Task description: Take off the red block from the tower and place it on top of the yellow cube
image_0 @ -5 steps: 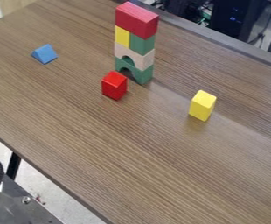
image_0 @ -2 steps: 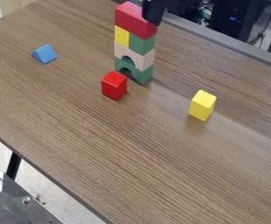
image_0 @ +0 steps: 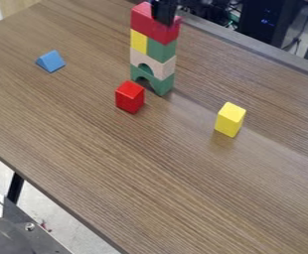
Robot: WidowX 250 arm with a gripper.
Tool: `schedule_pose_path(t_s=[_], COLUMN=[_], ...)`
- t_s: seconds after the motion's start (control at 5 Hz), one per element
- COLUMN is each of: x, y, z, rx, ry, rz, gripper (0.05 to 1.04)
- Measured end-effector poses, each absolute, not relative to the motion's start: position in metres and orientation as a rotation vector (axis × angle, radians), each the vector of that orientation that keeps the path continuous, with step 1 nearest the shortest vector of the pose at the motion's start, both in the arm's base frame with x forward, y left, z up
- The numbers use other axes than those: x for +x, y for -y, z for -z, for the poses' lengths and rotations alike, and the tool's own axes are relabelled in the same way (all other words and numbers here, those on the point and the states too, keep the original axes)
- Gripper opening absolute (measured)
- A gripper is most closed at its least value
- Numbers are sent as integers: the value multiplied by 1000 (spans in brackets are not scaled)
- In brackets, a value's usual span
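At the top edge of the camera view, the black gripper (image_0: 163, 21) hangs down at the upper end of the block tower, overlapping the long red block (image_0: 143, 22) in the picture. Whether its claw is spread, pressed together or pinching that block, I cannot tell.

The long red block lies on top of the tower. Directly under it, a small yellow block (image_0: 138, 41) and a green block (image_0: 161, 51) sit side by side, the yellow one to the left in the view. They rest on a beige arch block (image_0: 162, 67), which rests on a green arch block (image_0: 164, 85) at the base.

Just in front of that base, a bright red block (image_0: 130, 97) stands on the brown wood-grain table (image_0: 150, 173). Well apart, to the right in the view, the yellow cube (image_0: 230, 119), about as tall as wide, stands upright with its top bare. A blue triangular block (image_0: 50, 61) lies left of the tower.
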State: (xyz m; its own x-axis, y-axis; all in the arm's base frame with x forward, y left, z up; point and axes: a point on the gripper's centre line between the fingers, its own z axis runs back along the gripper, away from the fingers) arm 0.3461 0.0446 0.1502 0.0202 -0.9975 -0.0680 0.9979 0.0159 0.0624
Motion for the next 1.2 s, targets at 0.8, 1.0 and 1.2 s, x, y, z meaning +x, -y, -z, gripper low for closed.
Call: schedule_pose_path(t_s=[0.8, 1.0, 1.2], x=[348, 350, 352], y=[-62, -64, -65], z=[-135, -124, -122], rx=[75, 62, 70], ry=[-32, -51, -45], rz=[1523, 1526, 1526], gripper=[999, 967, 691])
